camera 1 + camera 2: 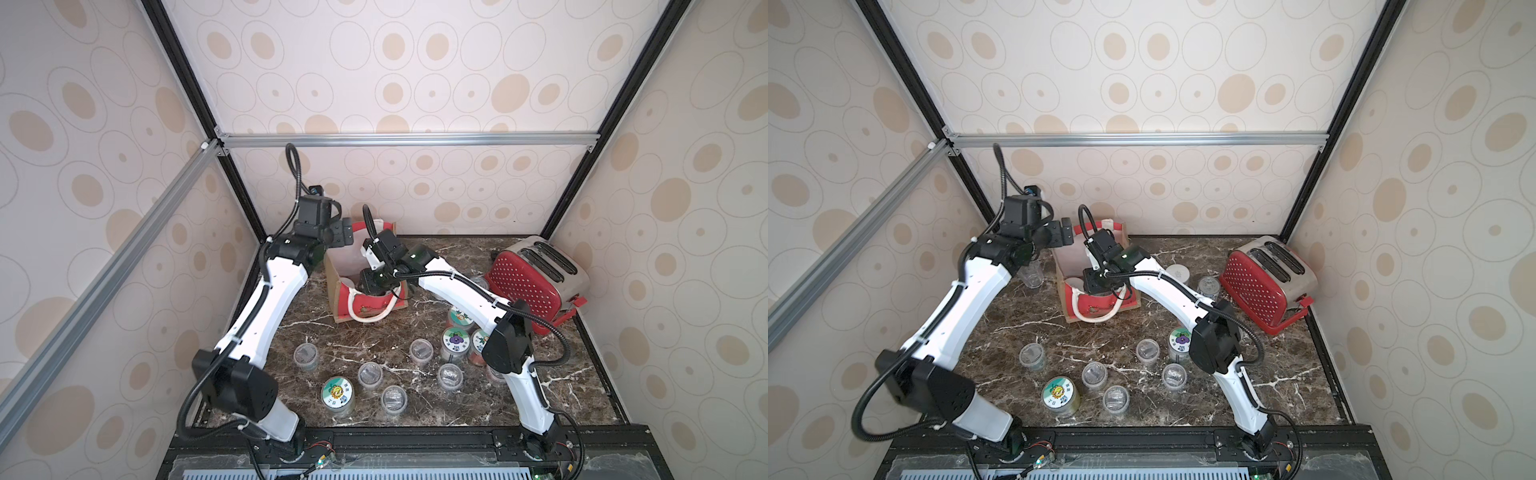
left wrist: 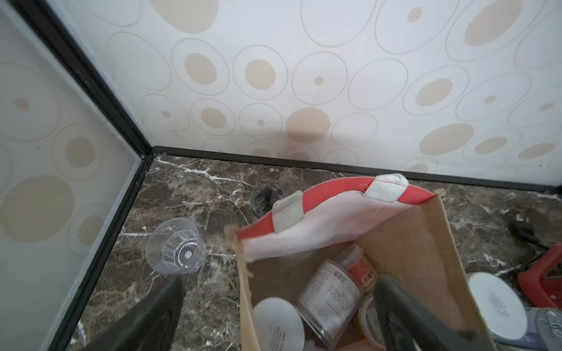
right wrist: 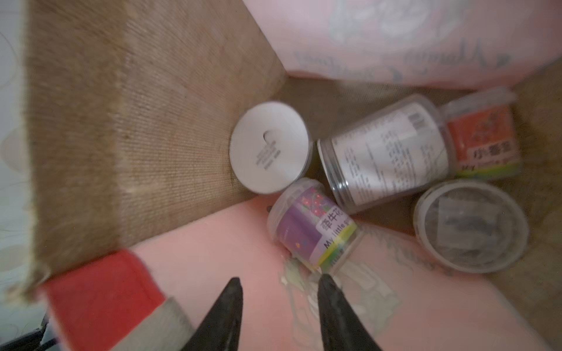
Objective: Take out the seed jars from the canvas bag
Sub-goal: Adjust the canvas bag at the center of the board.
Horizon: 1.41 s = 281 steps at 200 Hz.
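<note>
Nearest the lens, the right gripper (image 3: 279, 282) is down inside the canvas bag (image 3: 152, 121), its fingers narrowed well above a purple-labelled jar (image 3: 313, 226) lying on its side against the pink lining. Four more seed jars (image 3: 386, 149) lie beside it on the bag's floor and others stand on the marble table (image 1: 415, 415), while the left gripper (image 2: 279, 282) is spread wide astride the bag's wall, holding nothing. Light, smooth and round, the jar will likely roll or squirt free, so a pinch across its middle looks safest.
</note>
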{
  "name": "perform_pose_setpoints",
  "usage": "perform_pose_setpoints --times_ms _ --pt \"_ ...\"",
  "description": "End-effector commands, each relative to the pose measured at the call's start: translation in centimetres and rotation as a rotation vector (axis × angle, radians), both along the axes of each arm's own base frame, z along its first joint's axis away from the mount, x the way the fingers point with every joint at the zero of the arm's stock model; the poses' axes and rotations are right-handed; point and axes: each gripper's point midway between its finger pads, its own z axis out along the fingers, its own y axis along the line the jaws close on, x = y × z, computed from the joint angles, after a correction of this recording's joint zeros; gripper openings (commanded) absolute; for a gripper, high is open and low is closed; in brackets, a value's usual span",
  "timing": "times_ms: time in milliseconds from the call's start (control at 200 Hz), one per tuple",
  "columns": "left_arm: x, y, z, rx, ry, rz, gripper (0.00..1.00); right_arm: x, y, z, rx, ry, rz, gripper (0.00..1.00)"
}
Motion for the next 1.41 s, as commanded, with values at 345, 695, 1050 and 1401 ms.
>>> perform_pose_setpoints --times_ms 345,695,1050,1401 --pt "-0.4 -6.5 -2.2 0.308 0.066 -0.275 0.98 -6.6 -4.6 -3.5 0.048 0.139 -0.053 0.42" --pt "-4.1 -8.3 -4.1 0.35 0.12 -0.308 0.77 -8.2 -6.6 -4.9 0.078 0.138 -0.099 0.41" --pt "-6.5 -9.9 -3.8 0.349 0.114 -0.339 0.16 -9.0 -7.9 -5.2 0.117 0.086 -0.139 0.41" --pt "-10.2 -12.4 -1.3 0.167 -0.009 -0.376 0.0 -6.3 -8.5 -2.2 0.208 -0.057 -0.267 0.62"
